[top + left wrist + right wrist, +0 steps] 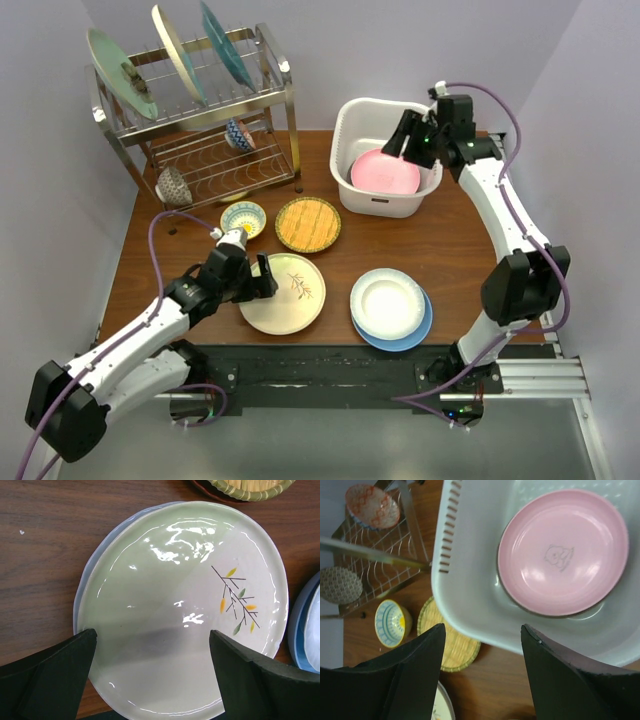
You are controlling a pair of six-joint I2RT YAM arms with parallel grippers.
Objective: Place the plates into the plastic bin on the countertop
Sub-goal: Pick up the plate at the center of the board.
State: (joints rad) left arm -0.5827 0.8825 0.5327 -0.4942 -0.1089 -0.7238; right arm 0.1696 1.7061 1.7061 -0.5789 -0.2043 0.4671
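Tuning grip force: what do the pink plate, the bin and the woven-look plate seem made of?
Pink plate: smooth, soft sheen, faint printed motif; glazed ceramic or melamine, can't tell which.
Bin: matte white moulded plastic, judging by the slotted wall and rounded rim.
Woven-look plate: yellow basket-weave texture, darker rim; real straw or a moulded pattern, unclear.

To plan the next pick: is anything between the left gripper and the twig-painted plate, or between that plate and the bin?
Nothing lies between the open left gripper and the twig-painted plate. Toward the white bin, the yellow woven plate lies close to the path, and the right gripper hangs over the bin.
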